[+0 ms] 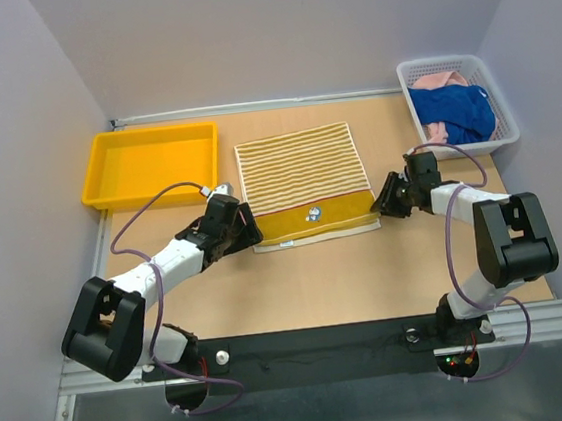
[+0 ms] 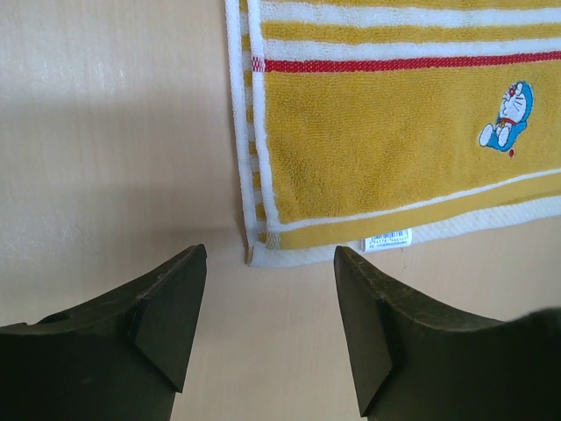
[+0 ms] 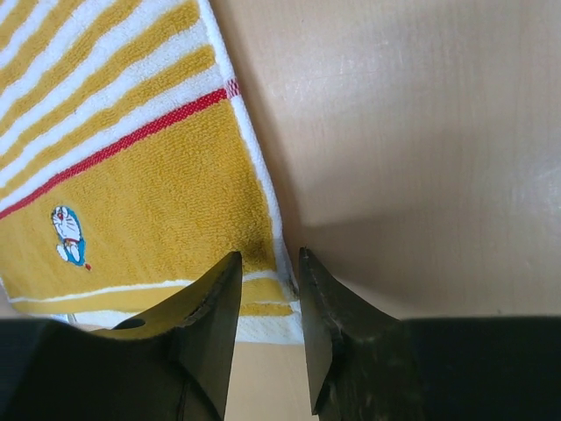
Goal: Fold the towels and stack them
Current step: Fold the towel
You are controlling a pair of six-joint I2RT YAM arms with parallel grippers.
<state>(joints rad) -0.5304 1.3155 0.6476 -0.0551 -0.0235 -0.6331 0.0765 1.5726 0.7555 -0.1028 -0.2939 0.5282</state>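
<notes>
- Gripping the two near corners of the striped towel (image 1: 303, 183) looks like the step in hand. It lies flat in the middle of the tabletop (image 1: 318, 277), apparently doubled over once, with two layers showing at its near edge.
- The left end effector (image 2: 269, 254) is spread wide and sits just short of the near-left corner, touching nothing.
- The right end effector (image 3: 268, 256) is narrowed to a slim gap right at the near-right corner; I cannot tell whether it actually pinches the cloth.
- To do this well, the left side should move forward until the corner sits between its fingers (image 2: 166, 307), then catch both layers, not only the top one.
- Both sides should then lift together and travel evenly toward the far edge, so the stripes line up and the fold stays square.
- The blue towel (image 1: 457, 112) and pink towel (image 1: 438, 81) lie in the basket (image 1: 509, 131) at far right, and a yellow tray (image 1: 92, 185) stands at far left.
</notes>
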